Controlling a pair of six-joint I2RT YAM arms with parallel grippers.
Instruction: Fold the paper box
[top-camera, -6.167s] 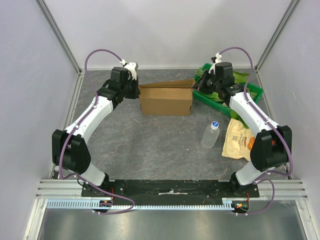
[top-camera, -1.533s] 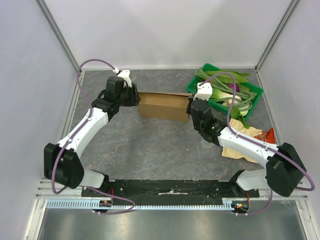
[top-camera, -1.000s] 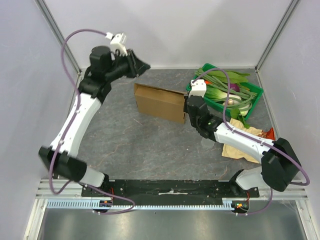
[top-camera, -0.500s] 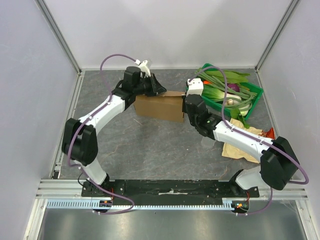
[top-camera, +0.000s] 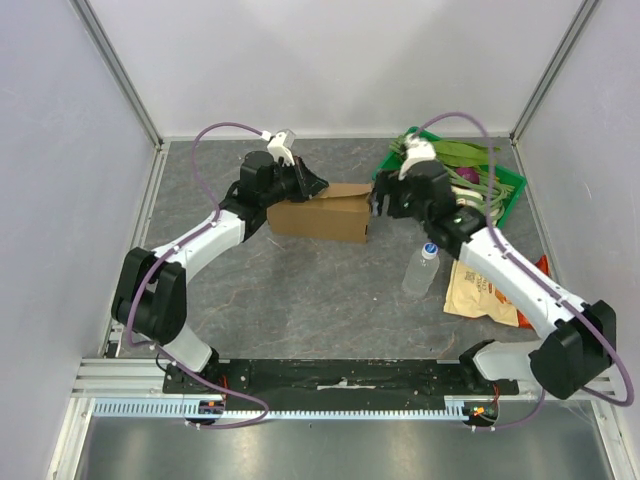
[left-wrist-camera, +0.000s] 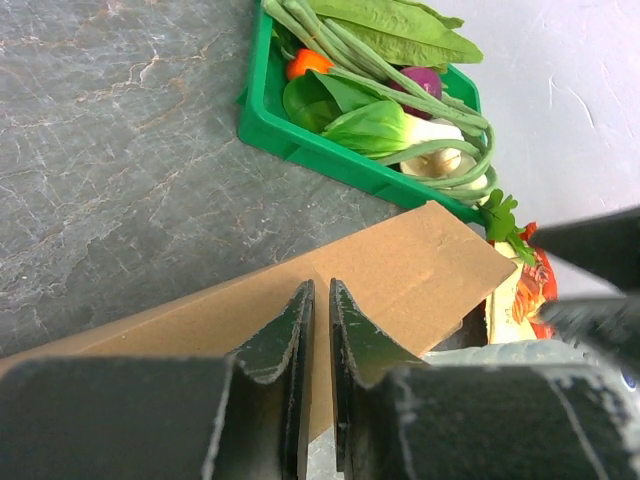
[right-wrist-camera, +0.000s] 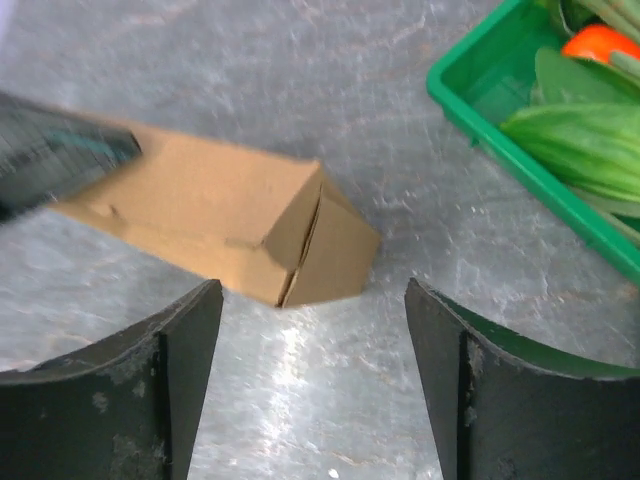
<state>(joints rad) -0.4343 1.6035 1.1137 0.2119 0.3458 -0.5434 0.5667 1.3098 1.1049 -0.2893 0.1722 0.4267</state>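
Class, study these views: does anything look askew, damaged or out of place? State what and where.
The box looks odd at its end facing the right gripper: the flaps bulge to a ridge with a dark seam instead of lying flat.

Behind bottle (top-camera: 421, 270) and bag (top-camera: 480, 290), tray (left-wrist-camera: 340, 165); paper box (top-camera: 318, 214) to its left

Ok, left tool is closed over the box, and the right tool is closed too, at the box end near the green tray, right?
Not quite: the right tool is open, spread wide in front of the paper box end, as the right wrist view shows. The left tool is closed over the box, and the end facing the right tool is near the green tray.
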